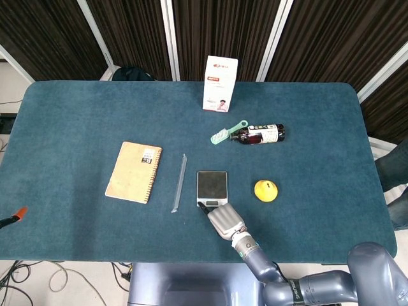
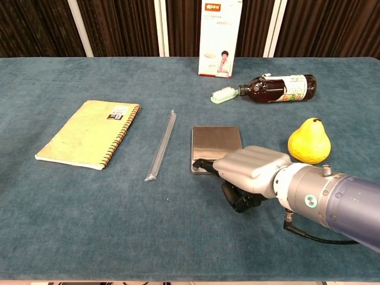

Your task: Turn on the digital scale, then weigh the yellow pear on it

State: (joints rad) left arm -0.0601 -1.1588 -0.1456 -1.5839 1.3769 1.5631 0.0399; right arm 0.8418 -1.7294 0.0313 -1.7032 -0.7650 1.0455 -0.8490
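The small square digital scale with a steel-grey weighing plate (image 2: 216, 142) is being shown lying flat on the blue-green felt tabletop (image 2: 71, 214), near the table's front middle. Its near edge is being touched by one dark extended fingertip (image 2: 199, 162) of the silver-grey right hand (image 2: 252, 172); the remaining fingers are being kept curled under the palm, with nothing held in them. In the head view the same hand (image 1: 224, 220) is seen just in front of the scale (image 1: 211, 186), reaching in from the table's near edge.

The yellow pear (image 2: 309, 141) is being seen standing upright on the felt, to the right of the scale and apart from it, just behind the right hand's wrist in the chest view. From above, the pear (image 1: 266, 190) is being shown beside the scale and clear of the hand.

The left hand is being shown in neither view.
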